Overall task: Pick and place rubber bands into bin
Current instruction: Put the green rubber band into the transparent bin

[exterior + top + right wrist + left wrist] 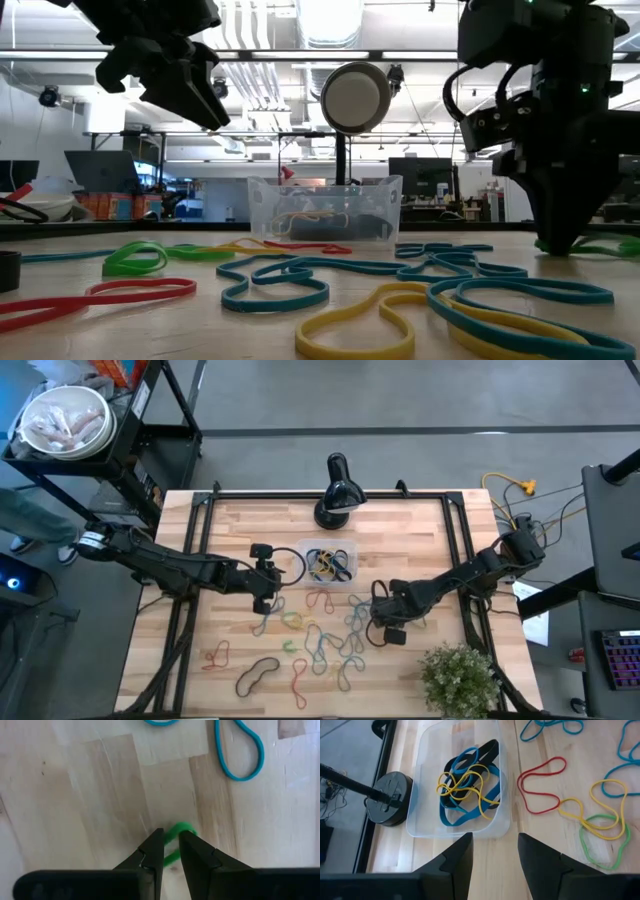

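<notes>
Several rubber bands (467,785) lie inside the clear bin (420,822); many more lie loose beside it. The left gripper (495,855) hovers empty, fingers apart, near the bin. The right gripper (171,851) has its fingers slightly apart around a green rubber band (179,832) farther off.

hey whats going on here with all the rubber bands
Two robot arms are clearing rubber bands off a wooden table into a small clear bin, which already holds blue, yellow and black bands. The right gripper is down at the table with its fingers slightly apart around a green rubber band. The left gripper hovers beside the bin with its fingers open and empty. Many bands lie scattered on the table.
</notes>
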Controlling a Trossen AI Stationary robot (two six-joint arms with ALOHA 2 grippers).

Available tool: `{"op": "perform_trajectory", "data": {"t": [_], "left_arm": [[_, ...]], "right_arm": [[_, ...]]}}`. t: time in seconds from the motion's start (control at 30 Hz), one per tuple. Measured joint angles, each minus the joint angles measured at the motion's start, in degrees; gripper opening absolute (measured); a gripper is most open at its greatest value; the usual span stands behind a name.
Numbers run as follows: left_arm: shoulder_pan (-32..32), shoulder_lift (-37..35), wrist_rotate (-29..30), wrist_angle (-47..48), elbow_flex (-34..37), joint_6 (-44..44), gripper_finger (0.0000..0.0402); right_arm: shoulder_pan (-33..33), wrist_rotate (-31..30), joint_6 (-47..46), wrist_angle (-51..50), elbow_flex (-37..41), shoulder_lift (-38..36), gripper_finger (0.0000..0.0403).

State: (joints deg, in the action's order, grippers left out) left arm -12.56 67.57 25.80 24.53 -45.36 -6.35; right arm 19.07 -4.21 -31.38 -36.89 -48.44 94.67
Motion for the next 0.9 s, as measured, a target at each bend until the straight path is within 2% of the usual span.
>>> {"op": "perform_trajectory", "data": {"t": [0.17,0.3,0.4,0.67,0.9], "left_arm": [[0.0,0.0,0.0,0.0,0.0,0.0,0.0141],[0.0,0.0,0.0,0.0,0.0,0.0,0.0141],[0.0,0.0,0.0,0.0,0.0,0.0,0.0141],[0.0,0.0,0.0,0.0,0.0,0.2,0.0141],[0.1,0.0,0.0,0.0,0.0,0.2,0.0141]], "right_arm": [[0.0,-0.1,0.9,0.4,0.2,0.0,0.0052],[0.1,0.0,3.4,0.6,0.1,0.0,0.0019],[0.1,-0.3,5.0,0.6,-0.4,0.1,0.001],[0.6,-6.5,10.1,0.8,-4.6,0.0,0.0008],[0.5,-14.0,19.6,0.8,-11.1,-0.1,0.0008]]}}
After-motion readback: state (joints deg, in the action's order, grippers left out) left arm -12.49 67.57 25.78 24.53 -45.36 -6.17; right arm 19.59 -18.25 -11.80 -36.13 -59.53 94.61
